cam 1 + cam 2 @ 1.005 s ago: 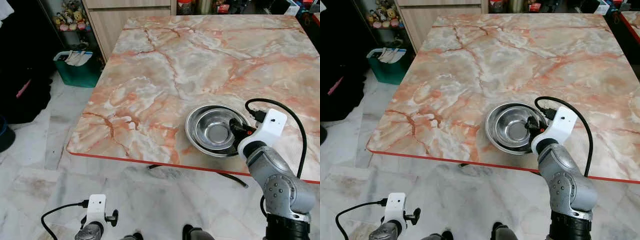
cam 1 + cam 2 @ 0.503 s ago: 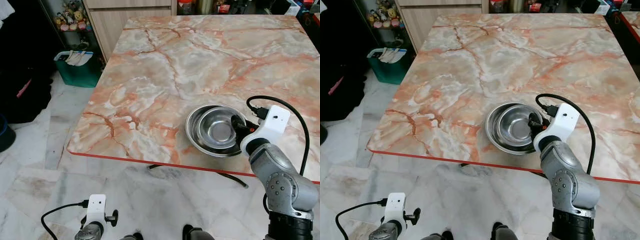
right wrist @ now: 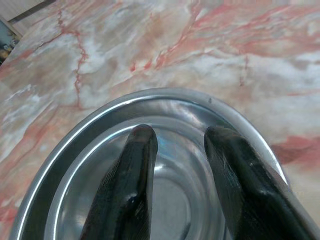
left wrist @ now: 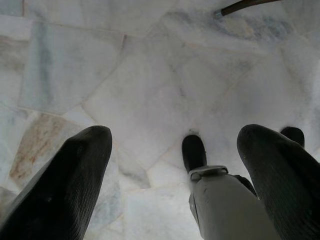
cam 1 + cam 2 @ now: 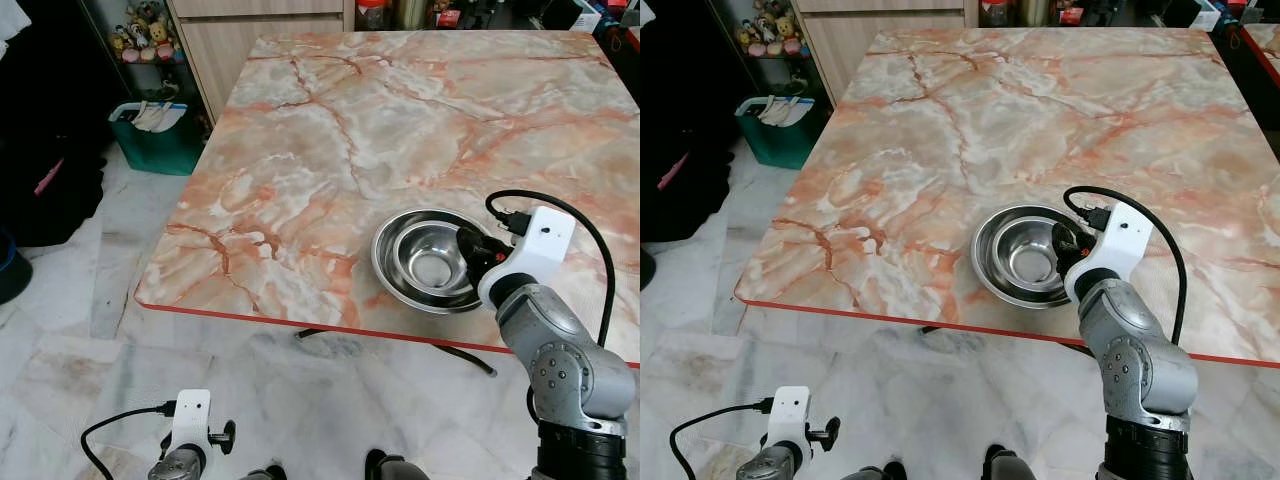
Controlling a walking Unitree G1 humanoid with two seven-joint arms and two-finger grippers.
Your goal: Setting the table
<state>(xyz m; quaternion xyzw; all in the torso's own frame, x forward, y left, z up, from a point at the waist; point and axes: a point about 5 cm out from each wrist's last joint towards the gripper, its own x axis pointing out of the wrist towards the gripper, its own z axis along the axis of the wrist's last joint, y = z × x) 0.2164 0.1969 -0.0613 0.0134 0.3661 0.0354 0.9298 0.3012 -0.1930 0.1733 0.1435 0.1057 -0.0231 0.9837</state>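
Two steel bowls sit nested on the marble table [image 5: 330, 140] near its front edge: a wide outer bowl [image 5: 388, 272] with a smaller inner bowl [image 5: 428, 262] in it. My right gripper [image 5: 468, 250] reaches over their right rim. In the right wrist view its two black fingers [image 3: 131, 170] stand a little apart above the inner bowl's [image 3: 170, 200] hollow, and nothing shows between them. My left gripper [image 4: 175, 135] hangs low over the floor, open and idle.
The table's red front edge [image 5: 300, 322] runs just below the bowls. A green bin [image 5: 155, 135] and wooden cabinets [image 5: 260, 30] stand at the far left. A black cable [image 5: 560, 215] loops over my right wrist. My foot [image 4: 193, 151] stands on the white marble floor [image 5: 90, 330].
The inner bowl has slid back leftward inside the outer bowl, and my right gripper has moved slightly left with it. The left arm has not moved.
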